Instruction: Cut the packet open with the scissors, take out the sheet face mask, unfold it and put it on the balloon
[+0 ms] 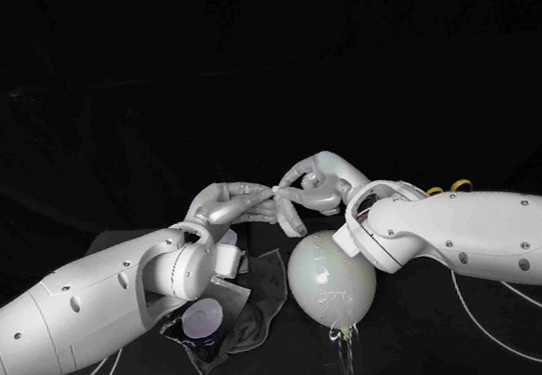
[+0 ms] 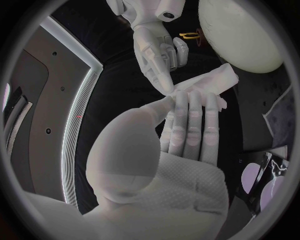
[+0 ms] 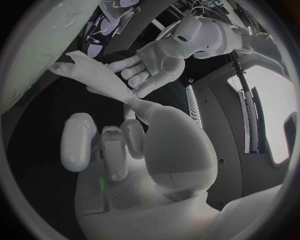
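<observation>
Sheet face mask (image 2: 211, 82), folded, is pinched by both left hand (image 1: 225, 204) and right hand (image 1: 312, 183) near the balloon (image 1: 330, 279), where an uneven pull could tear or drop it.

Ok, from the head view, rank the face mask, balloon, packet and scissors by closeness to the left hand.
1. The face mask, held in the left hand itself.
2. The balloon, below and to its right, and the packet, under the left wrist: too close to call.
3. The scissors, far right, behind the right arm.
</observation>
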